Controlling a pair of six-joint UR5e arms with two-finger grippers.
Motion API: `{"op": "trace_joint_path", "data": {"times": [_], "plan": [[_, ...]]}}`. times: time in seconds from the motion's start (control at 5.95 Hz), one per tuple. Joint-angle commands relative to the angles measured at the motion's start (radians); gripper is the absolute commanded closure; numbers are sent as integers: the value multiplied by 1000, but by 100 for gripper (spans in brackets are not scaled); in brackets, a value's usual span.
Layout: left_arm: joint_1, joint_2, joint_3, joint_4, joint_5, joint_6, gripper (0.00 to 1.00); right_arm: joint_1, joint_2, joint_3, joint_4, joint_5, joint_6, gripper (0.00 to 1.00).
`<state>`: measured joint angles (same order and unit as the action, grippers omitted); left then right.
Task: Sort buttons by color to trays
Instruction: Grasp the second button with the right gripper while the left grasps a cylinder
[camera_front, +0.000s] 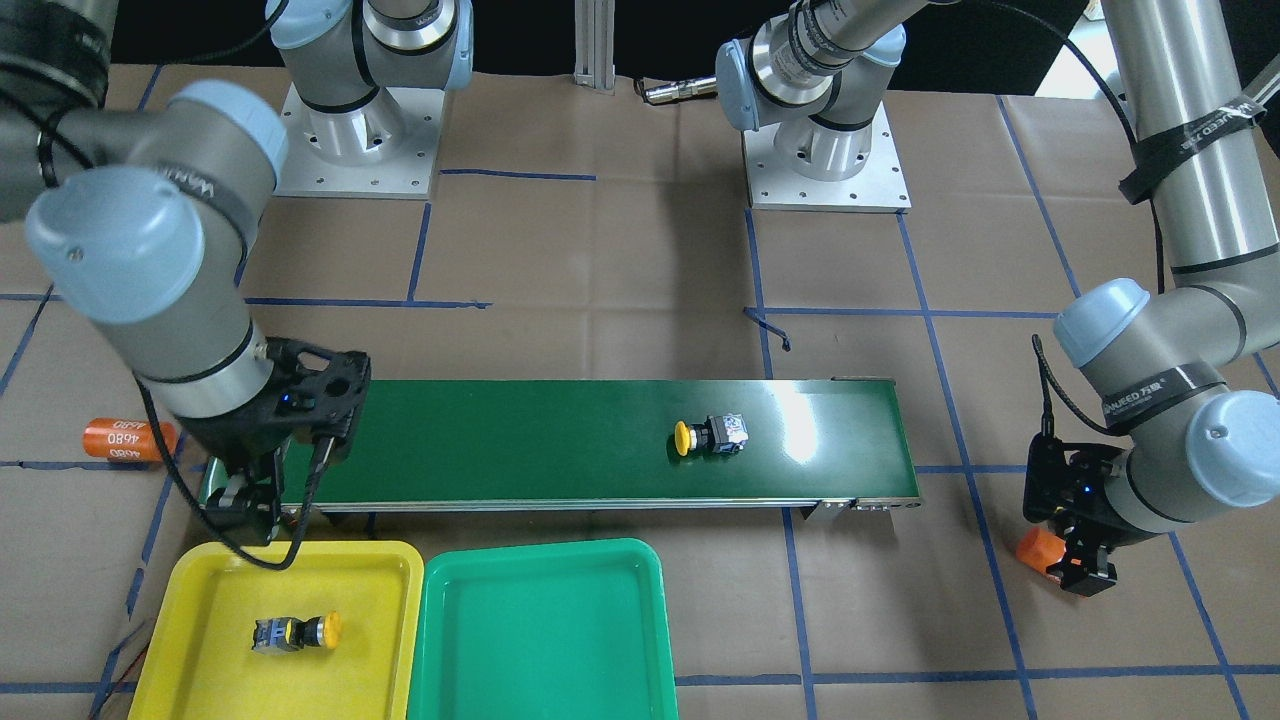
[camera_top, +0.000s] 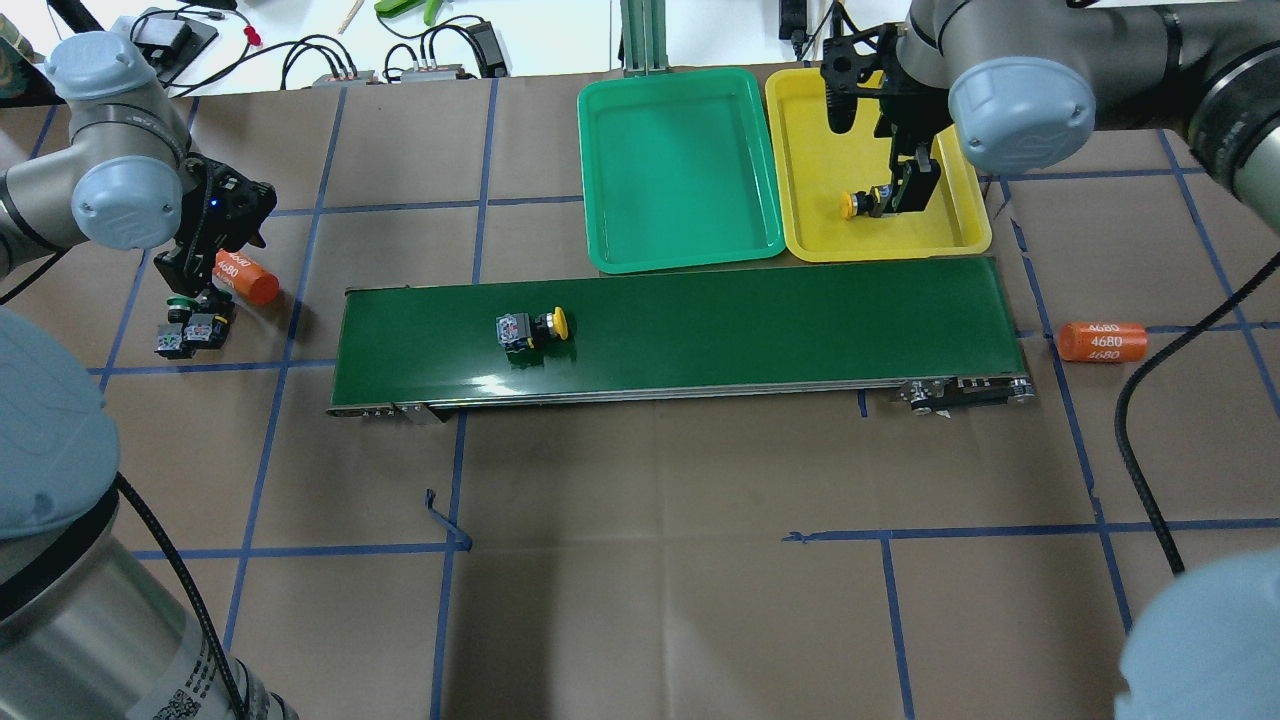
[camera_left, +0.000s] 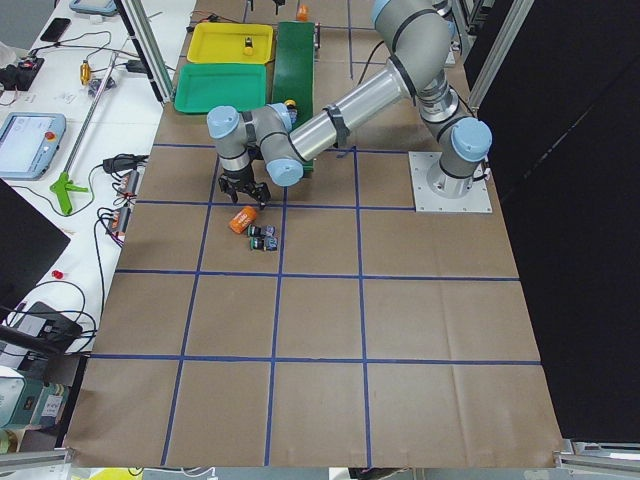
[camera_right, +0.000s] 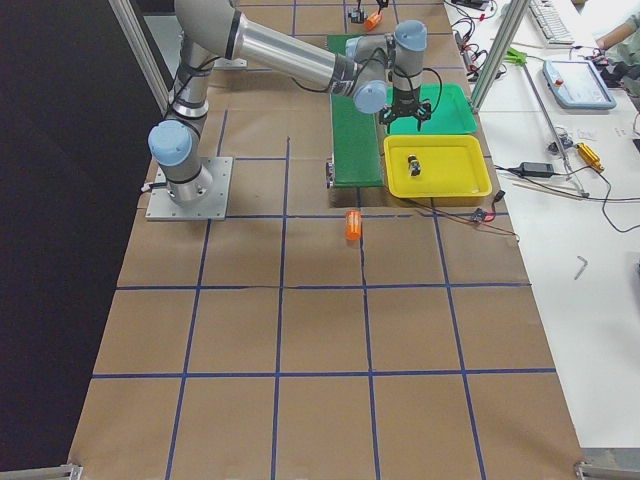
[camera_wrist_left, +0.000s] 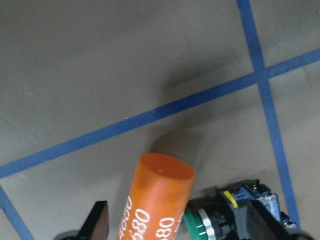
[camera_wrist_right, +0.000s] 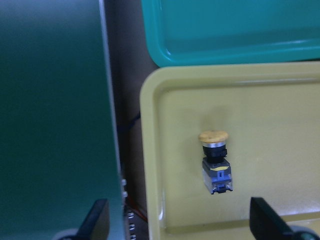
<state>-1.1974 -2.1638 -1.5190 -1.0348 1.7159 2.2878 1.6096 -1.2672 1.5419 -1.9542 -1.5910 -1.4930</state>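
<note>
1. The right gripper (camera_wrist_right: 181, 227) hangs over the yellow tray (camera_wrist_right: 170, 150). Its two black fingers (camera_wrist_right: 98, 222) are spread wide and grip nothing.
2. Beneath it, within the span of those fingers, we see a yellow-capped button (camera_wrist_right: 216, 162) lying on its side on the tray's smooth, glossy floor. It has a flat round cap, a silver collar and a blocky grey-black body.
3. Past the fingertips sits the green tray (camera_wrist_right: 225, 25), just beside the yellow one. It is the same shallow moulded plastic with rounded corners. To one side of the gripper runs the dark-green conveyor belt (camera_wrist_right: 50, 100), flat with a faint sheen.
4. The left gripper (camera_wrist_left: 179, 225) is likewise wide open and holds nothing. Between its fingers lie an orange cylinder (camera_wrist_left: 160, 195) printed "4680" in white and a green-capped button (camera_wrist_left: 220, 222) close against it. We cannot tell whether they touch.
5. A second blocky button (camera_top: 172, 341) lies just beside that one on the creased brown paper (camera_wrist_left: 75, 75), which is crossed by blue tape (camera_wrist_left: 150, 117).
6. A second yellow button (camera_top: 530, 328) lies on the belt, well apart from both grippers.
7. Another orange cylinder (camera_top: 1102, 341) lies on the paper off the belt's end, on the right gripper's side.
</note>
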Motion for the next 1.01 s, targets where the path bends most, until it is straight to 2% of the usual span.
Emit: {"op": "trace_joint_path", "data": {"times": [0.0,0.17,0.34,0.5,0.67,0.84], "plan": [[7,-37,2,41,-18,19,7,110,-58,52,20,5,156,0],[7,-51,2,53,-18,19,7,143,-58,53,17,6,195,0],[7,-60,2,70,-18,47,19,198,-43,52,14,6,286,0],[7,-50,2,73,-21,62,49,266,-9,52,-26,14,313,0],[7,-39,-13,78,-18,58,92,317,40,49,-76,66,312,0],[5,-33,-17,73,-18,50,100,343,86,50,-142,80,306,0]]}}
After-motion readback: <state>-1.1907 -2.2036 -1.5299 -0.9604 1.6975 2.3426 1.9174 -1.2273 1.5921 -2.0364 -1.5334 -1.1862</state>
